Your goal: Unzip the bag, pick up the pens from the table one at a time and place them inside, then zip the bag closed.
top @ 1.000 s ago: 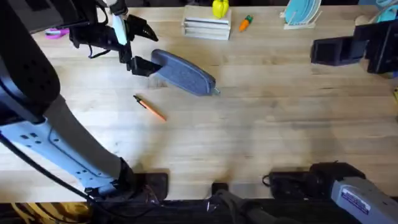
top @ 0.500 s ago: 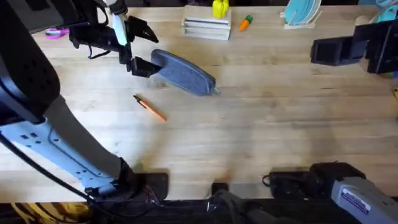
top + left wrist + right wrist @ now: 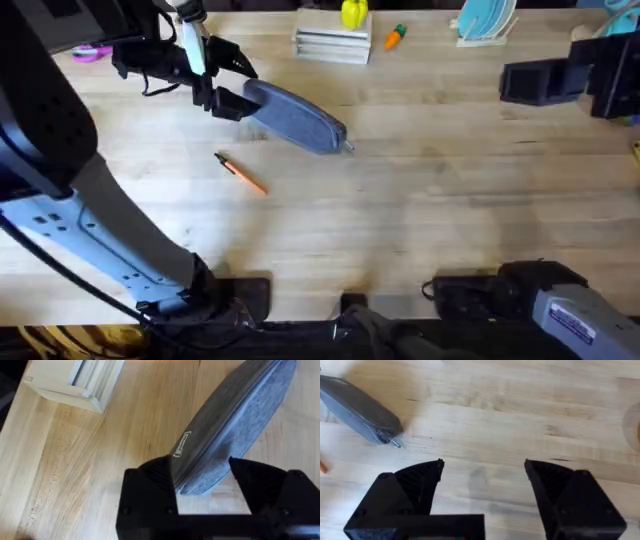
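Oblong grey-blue fabric pencil pouch (image 3: 297,116) lies diagonally on the light wooden plank worktop (image 3: 420,210), far-left area, zip running along its length, small metal pull (image 3: 348,147) at the end nearer the middle. Zip looks closed in the left wrist view.

Left end effector (image 3: 228,85), black fingers, is at the pouch's far-left rounded end. Jaws spread, one finger on each side of that end (image 3: 202,472); left wrist view shows one finger (image 3: 159,476) right against the fabric, the other (image 3: 252,474) just beside it with a thin gap. Not clamped.

Thin orange pen with dark tip (image 3: 240,172) lies flat on the worktop, near the pouch on the side toward the arm bases, apart from it, roughly parallel to it.

Right end effector (image 3: 484,477) hovers over bare worktop, jaws wide apart, holding nothing; its wrist view shows the pouch's pull end (image 3: 362,412) farther off.

Along the far edge: white slatted rack (image 3: 332,44) with a yellow item (image 3: 353,13) on top of it, stubby orange carrot toy with green top (image 3: 396,36), light blue plates in a stand (image 3: 486,20).
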